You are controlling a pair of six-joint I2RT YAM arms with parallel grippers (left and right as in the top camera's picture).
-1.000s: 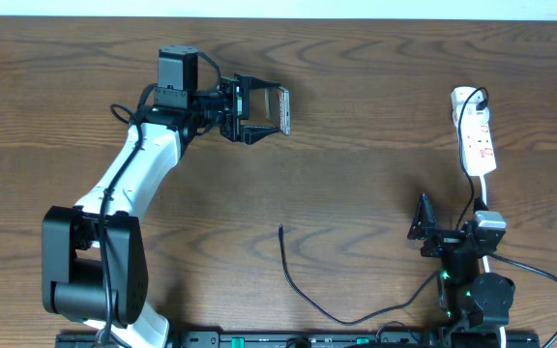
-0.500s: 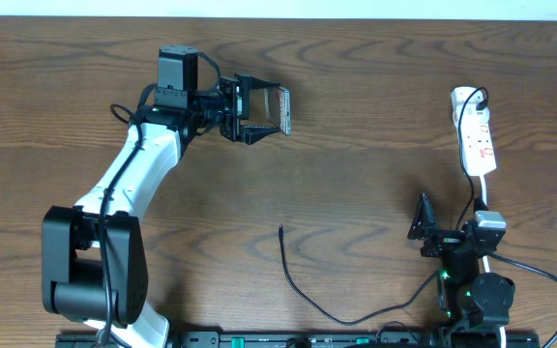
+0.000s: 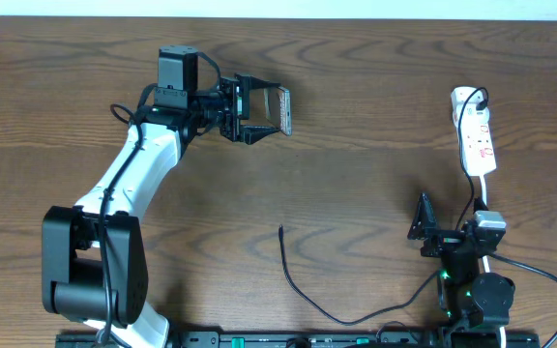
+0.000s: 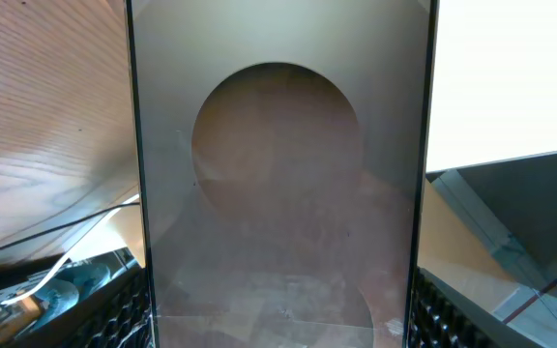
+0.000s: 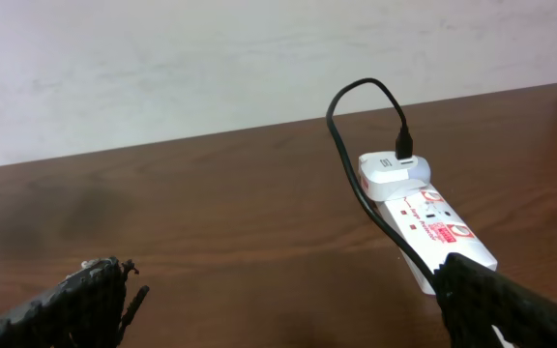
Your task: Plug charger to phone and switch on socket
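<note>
The left gripper [image 3: 267,109] stands at the back middle part of the brown wooden table [image 3: 375,174] and its two fingers are closed on the flat brownish-grey rectangular phone [image 3: 281,109], which shows only its thin edge to the overhead camera; in the left wrist view the phone fills the middle, with a round ring mark on it. The right gripper [image 5: 288,280] is near the front right corner, with its fingers spread wide and nothing between them. The long thin black charger cable [image 3: 285,263] lies on the table between the arms, its small tip free and well apart from the phone. Its other end goes up to the small white power strip with red markings [image 5: 433,227], at the far right
</note>
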